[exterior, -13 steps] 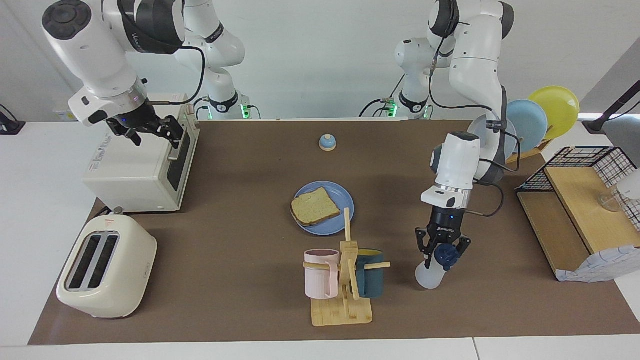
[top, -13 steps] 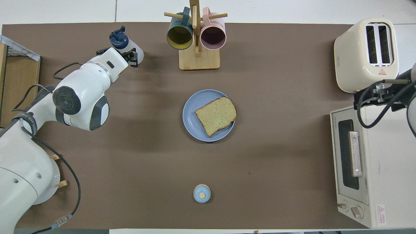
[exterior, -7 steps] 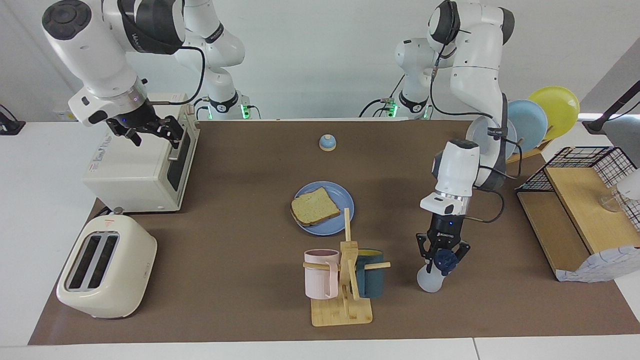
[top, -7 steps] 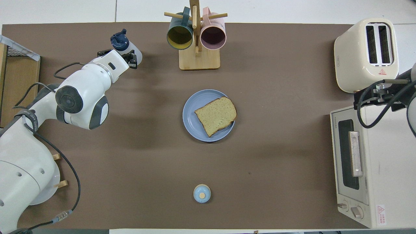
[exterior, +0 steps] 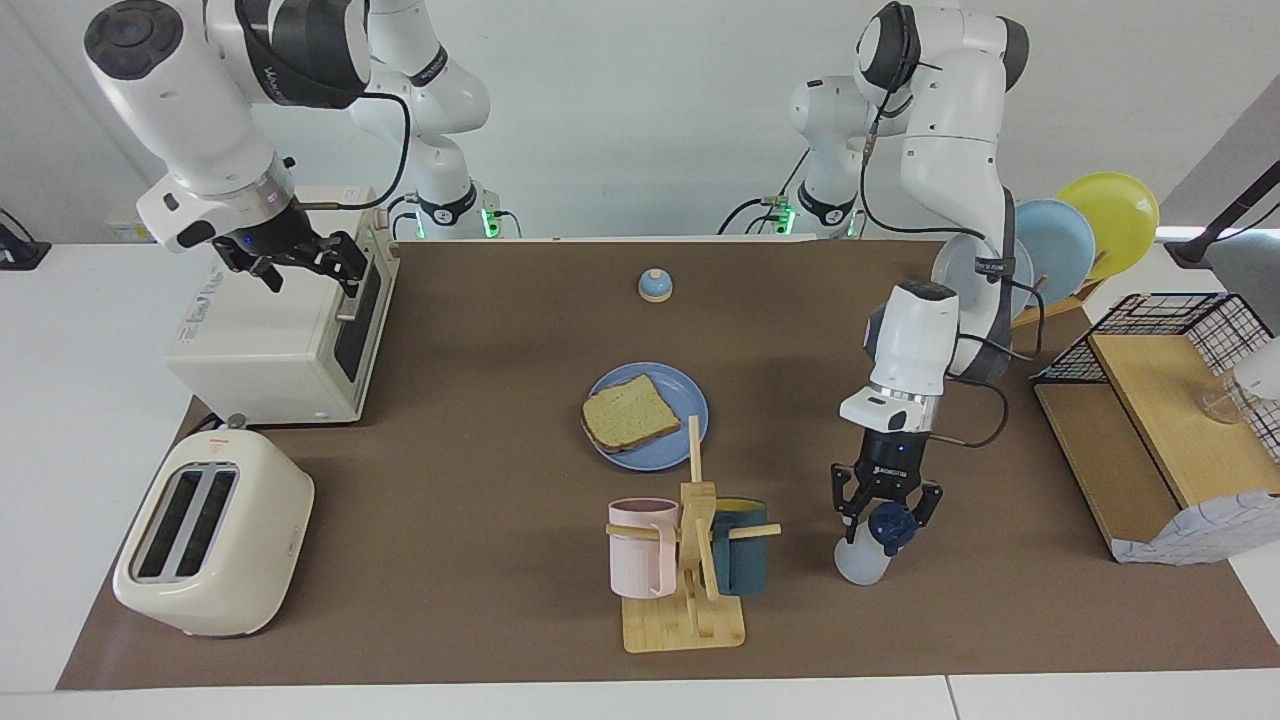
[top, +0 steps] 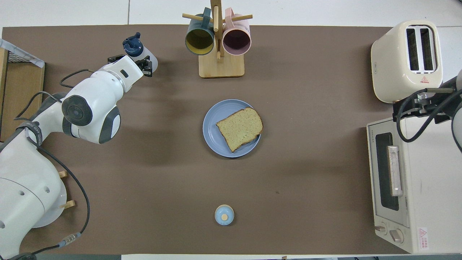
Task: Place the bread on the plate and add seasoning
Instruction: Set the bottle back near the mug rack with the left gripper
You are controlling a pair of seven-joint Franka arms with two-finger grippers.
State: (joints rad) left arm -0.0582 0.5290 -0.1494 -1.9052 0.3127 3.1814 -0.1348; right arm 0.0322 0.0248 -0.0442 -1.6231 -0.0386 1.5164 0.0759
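Observation:
The bread (exterior: pixel 630 412) lies on the blue plate (exterior: pixel 690 400) in the middle of the mat; both also show in the overhead view, the bread (top: pixel 240 128) on the plate (top: pixel 211 126). My left gripper (exterior: pixel 886 508) is opening around the seasoning bottle (exterior: pixel 862 558) just under its navy cap. The bottle is tilted, with its base at or just above the mat beside the mug rack, toward the left arm's end. The bottle's cap shows in the overhead view (top: pixel 133 42). My right gripper (exterior: pixel 300 262) waits open and empty over the toaster oven.
A wooden mug rack (exterior: pixel 690 560) with a pink and a dark mug stands farther from the robots than the plate. A small blue bell (exterior: pixel 655 286) sits nearer to them. A toaster oven (exterior: pixel 270 345) and toaster (exterior: pixel 215 535) are at the right arm's end, a plate rack (exterior: pixel 1070 250) and wire shelf (exterior: pixel 1160 420) at the left arm's.
My left gripper has sunk a little with the bottle, and the bottle stands more upright and lower. The right arm, bread and plate have not moved.

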